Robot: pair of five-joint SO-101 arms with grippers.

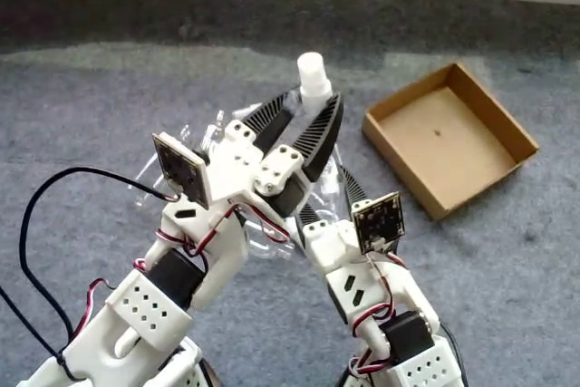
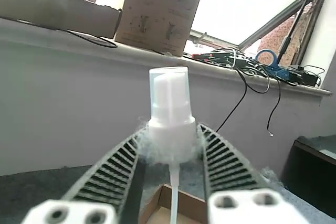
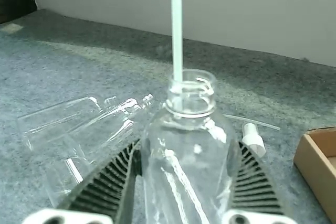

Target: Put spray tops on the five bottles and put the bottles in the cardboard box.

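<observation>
Our left claw is clamped on the collar of the top. Its tube dips into the neck of the bottle, which our right claw grips upright round the body. Both look light. We judge the clear plastic slick and squashy, so a firm hold below the shoulder suits. Spare bottles lie beside; the box sits nearby.

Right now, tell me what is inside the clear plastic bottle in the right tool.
A thin white tube from the white plastic spray top enters the clear plastic bottle's open neck. Below the neck, glare hides how deep it reaches.
</observation>
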